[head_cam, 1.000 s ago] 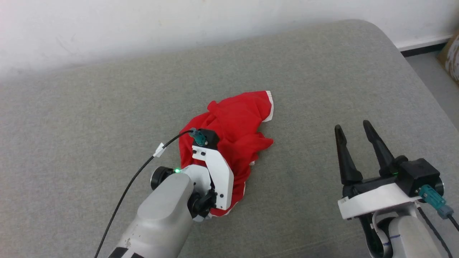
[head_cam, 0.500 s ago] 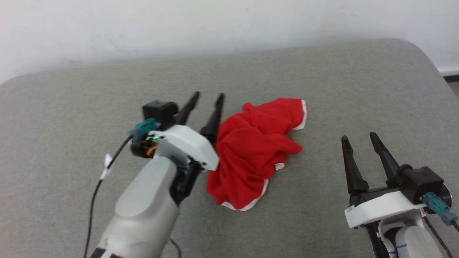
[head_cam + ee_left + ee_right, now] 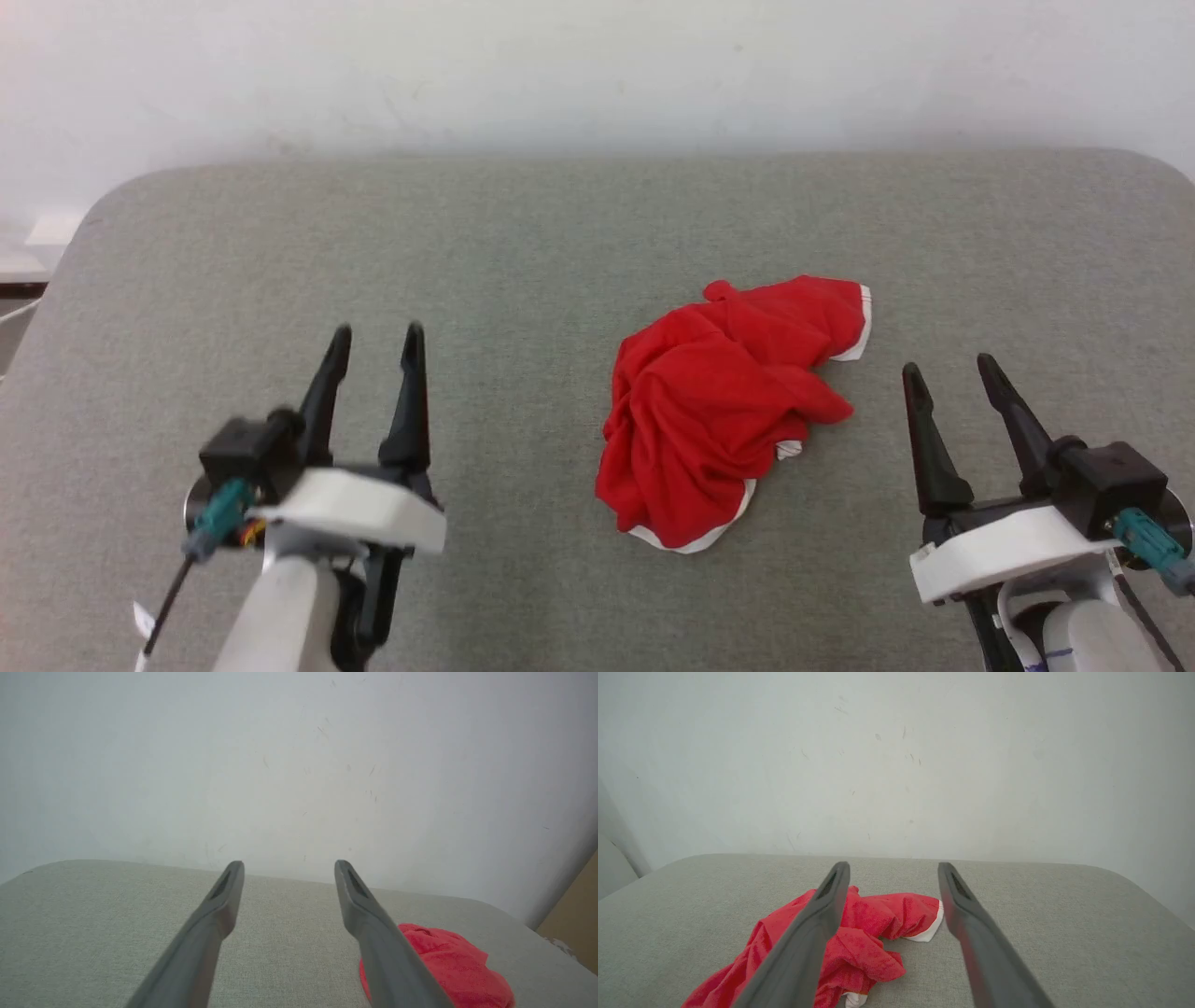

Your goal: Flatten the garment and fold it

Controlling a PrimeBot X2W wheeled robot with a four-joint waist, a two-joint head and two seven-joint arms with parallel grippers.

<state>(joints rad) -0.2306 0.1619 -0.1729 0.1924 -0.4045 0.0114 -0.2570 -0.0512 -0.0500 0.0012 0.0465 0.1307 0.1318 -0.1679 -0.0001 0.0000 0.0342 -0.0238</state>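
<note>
Now, left tool point(image 3: 377, 329) and right tool point(image 3: 948, 364) both hover spread wide, empty, flanking the garment point(image 3: 724, 401), seemingly so each can take a side. It lies crumpled in a red heap on the grey desk point(image 3: 523, 243), nearer the right tool.

I can read no words or numbers here. The crumpled shorts point(image 3: 719, 411) show me only red cloth and white trim (no print faces up). The white tag point(image 3: 142, 616) on my left cable point(image 3: 173, 586) is too small to read.
</note>
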